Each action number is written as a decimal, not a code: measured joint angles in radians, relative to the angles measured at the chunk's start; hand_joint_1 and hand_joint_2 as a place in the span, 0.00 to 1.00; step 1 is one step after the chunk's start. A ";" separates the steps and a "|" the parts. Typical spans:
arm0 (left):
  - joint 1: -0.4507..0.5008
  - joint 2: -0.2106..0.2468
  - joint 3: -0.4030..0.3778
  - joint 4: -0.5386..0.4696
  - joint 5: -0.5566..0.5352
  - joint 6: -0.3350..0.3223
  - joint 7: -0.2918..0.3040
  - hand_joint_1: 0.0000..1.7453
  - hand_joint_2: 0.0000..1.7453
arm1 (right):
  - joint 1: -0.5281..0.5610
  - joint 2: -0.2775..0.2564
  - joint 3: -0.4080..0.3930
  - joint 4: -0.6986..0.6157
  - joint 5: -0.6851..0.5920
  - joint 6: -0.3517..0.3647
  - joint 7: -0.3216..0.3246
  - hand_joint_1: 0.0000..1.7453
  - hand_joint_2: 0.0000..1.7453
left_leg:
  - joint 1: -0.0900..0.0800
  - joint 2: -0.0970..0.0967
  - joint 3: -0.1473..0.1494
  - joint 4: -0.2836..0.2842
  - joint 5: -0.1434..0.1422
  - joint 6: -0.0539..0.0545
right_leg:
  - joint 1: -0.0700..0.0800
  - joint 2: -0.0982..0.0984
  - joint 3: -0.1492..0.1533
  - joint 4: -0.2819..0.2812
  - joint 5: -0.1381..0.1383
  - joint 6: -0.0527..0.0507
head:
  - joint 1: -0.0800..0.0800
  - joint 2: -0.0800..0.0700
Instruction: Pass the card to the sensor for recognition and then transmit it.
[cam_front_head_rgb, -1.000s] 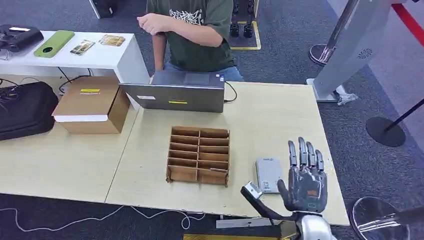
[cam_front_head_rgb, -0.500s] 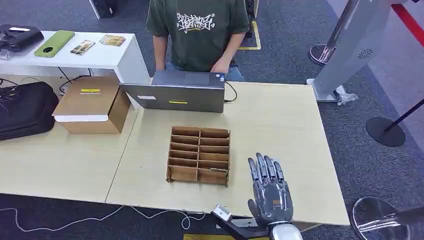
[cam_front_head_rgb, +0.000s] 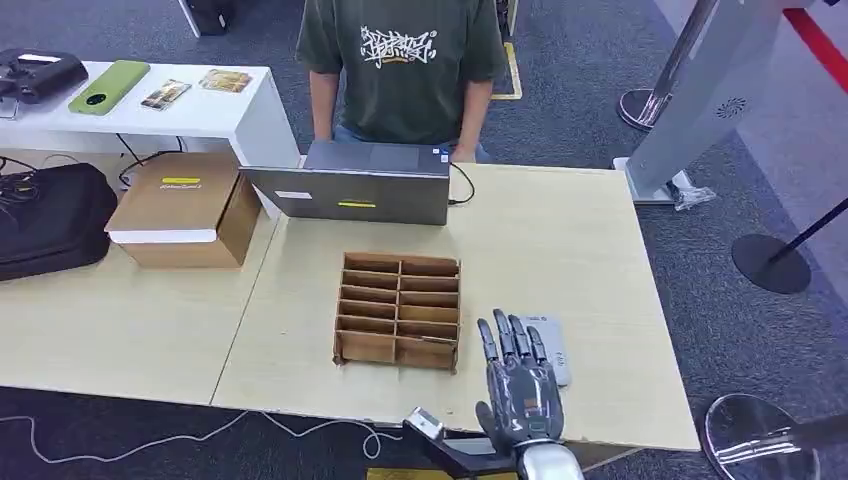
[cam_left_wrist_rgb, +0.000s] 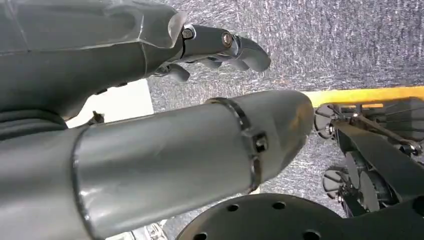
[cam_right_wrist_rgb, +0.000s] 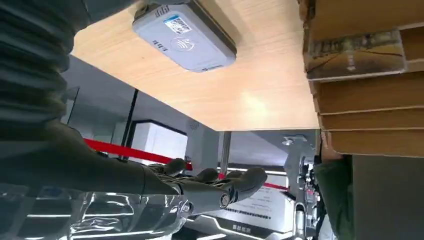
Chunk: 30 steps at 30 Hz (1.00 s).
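Trouble could come soon. The right hand (cam_front_head_rgb: 519, 385), low in the frame, is spread and holds nothing, just beside the sensor (cam_front_head_rgb: 548, 348) (a grey box). A card sits in the wooden rack (cam_front_head_rgb: 398, 310) at centre; reaching carelessly could bump the sensor away.
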 joint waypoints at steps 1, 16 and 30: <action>0.000 -0.001 0.000 0.000 0.001 0.000 0.000 0.00 0.00 | -0.002 0.016 -0.007 0.006 0.000 -0.014 -0.012 0.00 1.00 | 0.000 0.000 0.000 0.000 0.000 0.000 | 0.000 0.000 0.000 0.000 0.000 0.000 | 0.000 0.000; -0.009 -0.016 0.000 0.009 0.028 0.002 0.014 0.00 0.00 | -0.139 0.237 -0.122 0.220 -0.004 -0.154 -0.097 0.00 1.00 | 0.000 0.000 0.000 0.000 0.001 -0.001 | 0.000 0.000 0.000 0.001 0.000 0.000 | 0.000 0.000; -0.015 -0.018 -0.001 0.015 0.047 0.001 0.018 0.00 0.00 | -0.226 0.286 -0.137 0.362 -0.043 -0.188 -0.127 0.00 1.00 | 0.000 0.000 0.000 0.000 0.002 -0.002 | 0.000 0.000 0.000 0.001 0.001 -0.001 | 0.000 0.000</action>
